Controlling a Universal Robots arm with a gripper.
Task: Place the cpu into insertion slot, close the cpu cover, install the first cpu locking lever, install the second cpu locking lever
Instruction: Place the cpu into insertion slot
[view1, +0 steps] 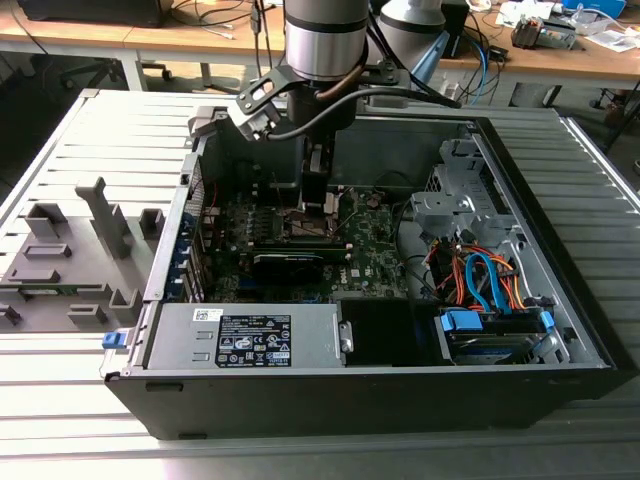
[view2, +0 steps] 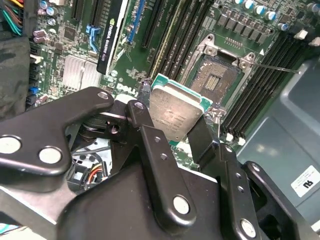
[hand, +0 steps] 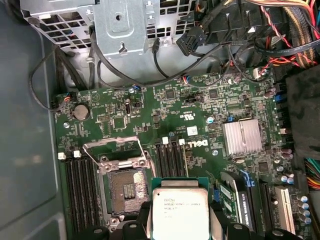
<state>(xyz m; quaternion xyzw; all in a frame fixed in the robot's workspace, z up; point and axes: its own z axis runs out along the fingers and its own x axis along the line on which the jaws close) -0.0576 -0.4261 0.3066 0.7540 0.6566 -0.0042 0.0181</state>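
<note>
Fingers (view2: 152, 150) pinching cpu (view2: 175, 112) by edges, just off open insertion slot (view2: 216, 80); gotta line corners up, keep flat, zero force.

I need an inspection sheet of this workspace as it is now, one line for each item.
Surface: grey slatted table, carrying an open PC case.
Job's things: cpu in the gripper, not in the slot; slot empty; cover raised.
Clutter: grey fixtures on the table, at the exterior view's left.
Grippers: shut on the cpu.
Cables: orange and blue cables inside the case.
Surroundings: wooden benches behind.
</note>
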